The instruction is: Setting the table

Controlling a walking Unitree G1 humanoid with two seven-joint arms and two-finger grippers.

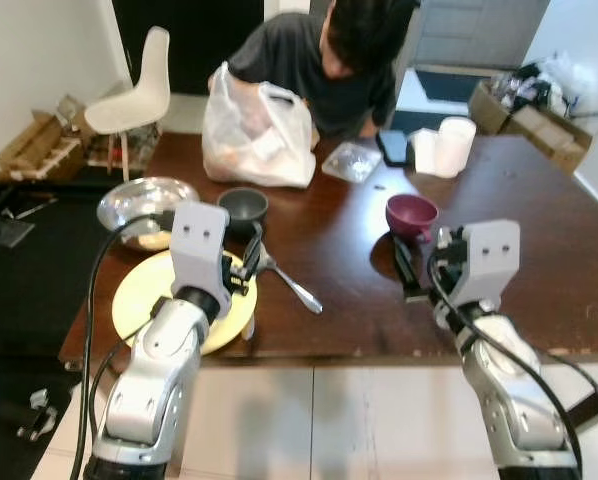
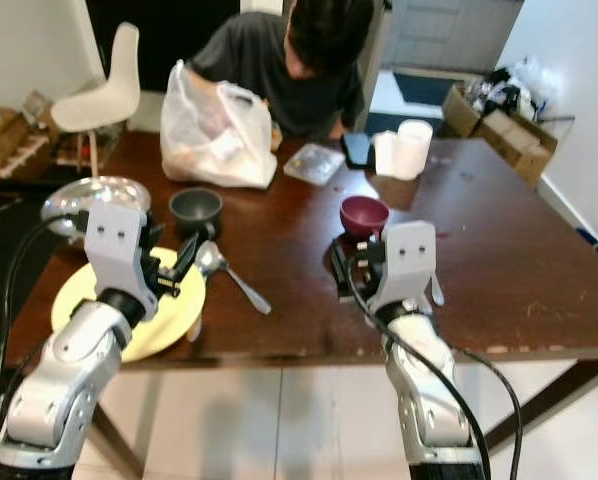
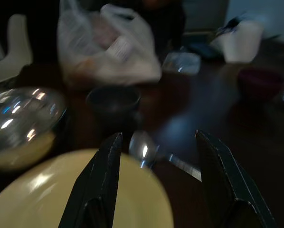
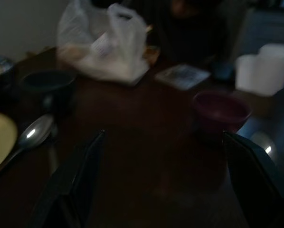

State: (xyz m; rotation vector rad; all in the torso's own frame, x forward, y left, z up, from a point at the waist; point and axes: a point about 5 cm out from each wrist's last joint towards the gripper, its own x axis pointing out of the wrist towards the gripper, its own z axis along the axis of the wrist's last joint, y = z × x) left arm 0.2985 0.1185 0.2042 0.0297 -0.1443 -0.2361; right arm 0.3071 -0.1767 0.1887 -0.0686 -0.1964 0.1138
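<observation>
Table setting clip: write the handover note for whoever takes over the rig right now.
Left gripper open, empty, over the yellow plate's far edge, facing the spoon.
Right gripper open, empty, just short of the maroon bowl.
Dark bowl sits beyond the spoon; steel dish is beside the plate. A person sits at the far side behind a plastic bag.
Done: plate, bowls and spoon on the table.
Left: arranging them.

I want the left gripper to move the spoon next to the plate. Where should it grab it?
Probably the spoon by mid-handle, from above: it lies flat on the table, bowl end near the yellow plate, handle angled toward the table edge with bare wood either side. The left gripper, open, hovers by the bowl end.
</observation>
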